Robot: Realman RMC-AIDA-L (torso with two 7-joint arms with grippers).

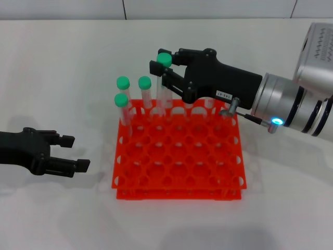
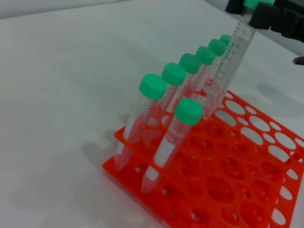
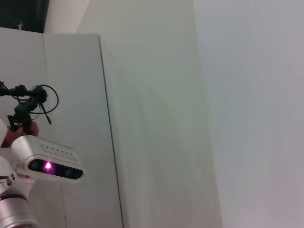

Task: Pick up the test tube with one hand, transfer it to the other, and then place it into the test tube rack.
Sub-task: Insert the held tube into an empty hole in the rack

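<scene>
Our right claw (image 1: 158,63) reaches in from the right on its silver wrist, its 2 fingers closed around a green-capped tube near the far side. Our left claw (image 1: 73,152) rests low at left, fingers spread apart.

- Matte black two-finger right gripper (image 1: 162,70), angular plastic shell with a small white printed label (text unreadable), on a ribbed silver cylindrical wrist (image 1: 283,104) with a glowing blue light.
- Matte black left gripper (image 1: 73,153), unlabelled.

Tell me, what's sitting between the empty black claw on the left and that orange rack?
Nothing: in the head view only bare white table separates the left gripper from the test tube rack.
</scene>
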